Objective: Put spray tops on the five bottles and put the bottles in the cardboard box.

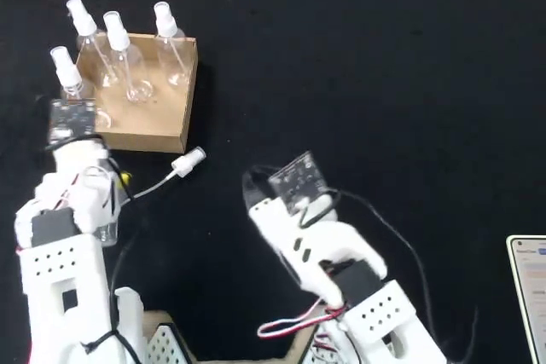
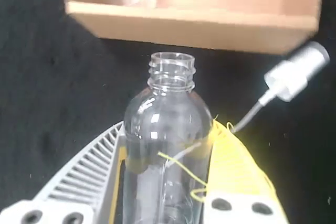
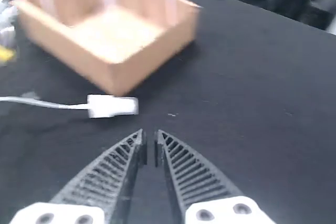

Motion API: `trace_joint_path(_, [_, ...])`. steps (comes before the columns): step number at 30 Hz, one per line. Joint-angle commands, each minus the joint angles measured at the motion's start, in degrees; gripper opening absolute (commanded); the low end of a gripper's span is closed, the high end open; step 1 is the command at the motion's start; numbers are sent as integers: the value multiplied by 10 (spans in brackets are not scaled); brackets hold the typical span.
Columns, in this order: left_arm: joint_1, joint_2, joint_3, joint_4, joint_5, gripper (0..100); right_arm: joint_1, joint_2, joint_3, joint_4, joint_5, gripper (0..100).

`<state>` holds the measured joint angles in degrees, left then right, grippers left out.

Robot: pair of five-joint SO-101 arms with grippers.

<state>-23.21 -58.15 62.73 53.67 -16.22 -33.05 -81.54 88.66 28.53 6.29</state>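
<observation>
Left hand (image 2: 169, 125): clamped on an uncapped clear bottle (image 2: 170, 77), its open neck toward the cardboard box (image 2: 194, 27).
Right hand (image 3: 149, 132): fingers nearly together, nothing between them, low over the black bench (image 3: 252, 77), near the loose spray top (image 3: 112, 105).
Spray top: lying on the bench by the box's corner, dip tube reaching toward the left hand.
Box: four spray-topped bottles (image 1: 128, 61) standing inside.
</observation>
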Motion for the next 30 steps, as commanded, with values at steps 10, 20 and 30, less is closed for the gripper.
trace_joint_path(10, [-32, -41, 69, -89, 198, 113, -108, 64, -101, -21, -1, 40])
trace_joint_path(20, [-88, -41, 135, -193, 205, 110, -141, 369, -241, -82, -88, 88])
trace_joint_path(30, [-144, -41, 138, -193, 263, 109, -141, 679, -412, -98, -230, 306])
